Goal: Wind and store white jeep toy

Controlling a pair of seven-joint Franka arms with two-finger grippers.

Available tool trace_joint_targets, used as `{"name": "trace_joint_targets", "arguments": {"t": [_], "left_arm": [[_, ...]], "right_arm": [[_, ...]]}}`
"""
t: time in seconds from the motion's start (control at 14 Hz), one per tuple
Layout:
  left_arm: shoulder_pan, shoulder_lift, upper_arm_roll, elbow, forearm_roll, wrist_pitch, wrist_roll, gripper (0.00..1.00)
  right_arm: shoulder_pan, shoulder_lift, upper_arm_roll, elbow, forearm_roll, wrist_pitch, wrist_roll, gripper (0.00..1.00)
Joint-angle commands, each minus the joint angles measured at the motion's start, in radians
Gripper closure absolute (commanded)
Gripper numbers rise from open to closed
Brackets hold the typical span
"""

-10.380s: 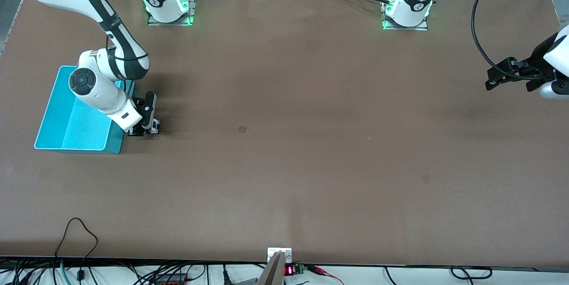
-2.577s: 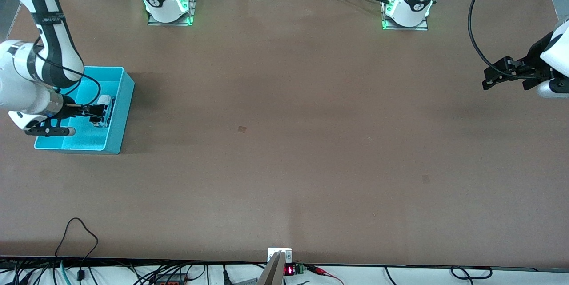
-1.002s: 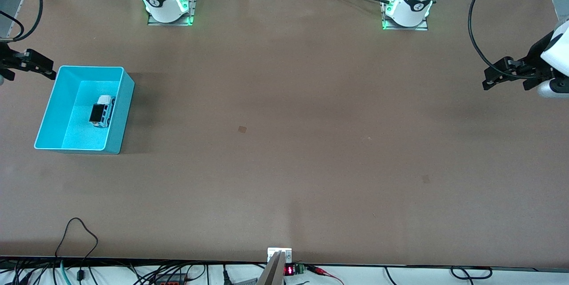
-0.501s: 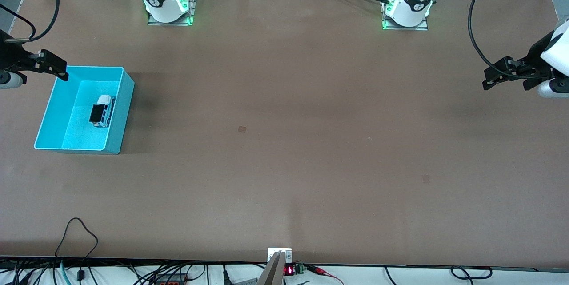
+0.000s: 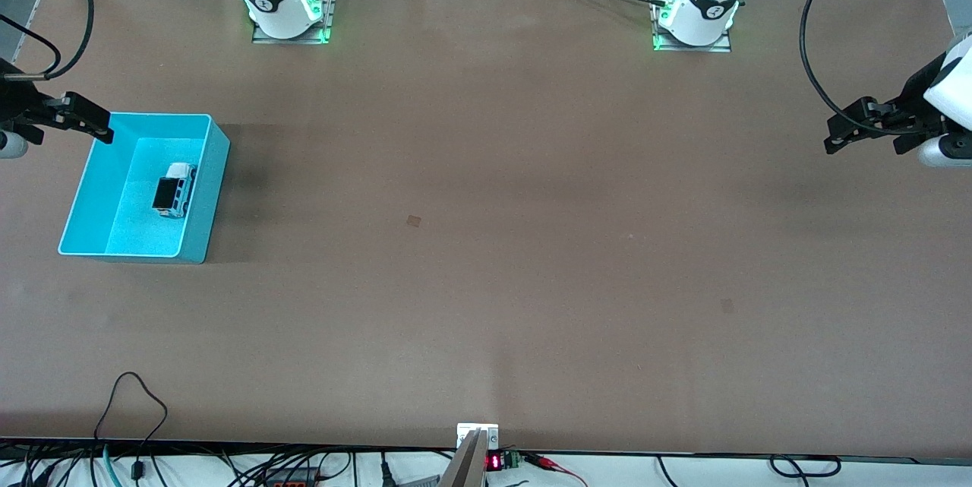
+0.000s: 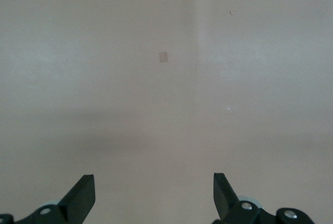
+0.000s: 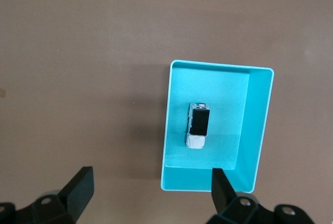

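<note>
The white jeep toy (image 5: pixel 172 189) with its black roof lies on the floor of the turquoise bin (image 5: pixel 209 198), toward the right arm's end of the table. In the right wrist view the jeep (image 7: pixel 198 125) sits in the middle of the bin (image 7: pixel 257 125), free of any grip. My right gripper (image 5: pixel 72 118) hangs open and empty, high over the table beside a bin corner; its spread jaws (image 7: pixel 151 187) hold nothing. My left gripper (image 5: pixel 866 143) waits open over the left arm's end of the table, and its jaws (image 6: pixel 153 195) show only bare tabletop.
The brown table (image 5: pixel 486 244) carries a small dark mark (image 5: pixel 414 220) near its middle. Both arm bases (image 5: pixel 285 12) (image 5: pixel 695 20) stand at the edge farthest from the front camera. Cables (image 5: pixel 137 403) trail over the nearest edge.
Over the last second my right gripper has shifted slightly, staying open. The jeep lies still in the bin. The left arm has not moved.
</note>
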Motion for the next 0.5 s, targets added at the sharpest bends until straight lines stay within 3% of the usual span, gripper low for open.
{"name": "trace_joint_targets", "arguments": {"t": [0.0, 0.43], "left_arm": [[0.003, -0.019, 0.002, -0.016, -0.023, 0.005, -0.002, 0.00], [0.002, -0.019, 0.002, -0.016, -0.023, 0.005, -0.001, 0.00]], "right_arm": [[0.016, 0.013, -0.012, 0.027, 0.018, -0.025, 0.056, 0.00], [0.016, 0.016, -0.012, 0.022, 0.018, -0.026, 0.058, 0.00]]}}
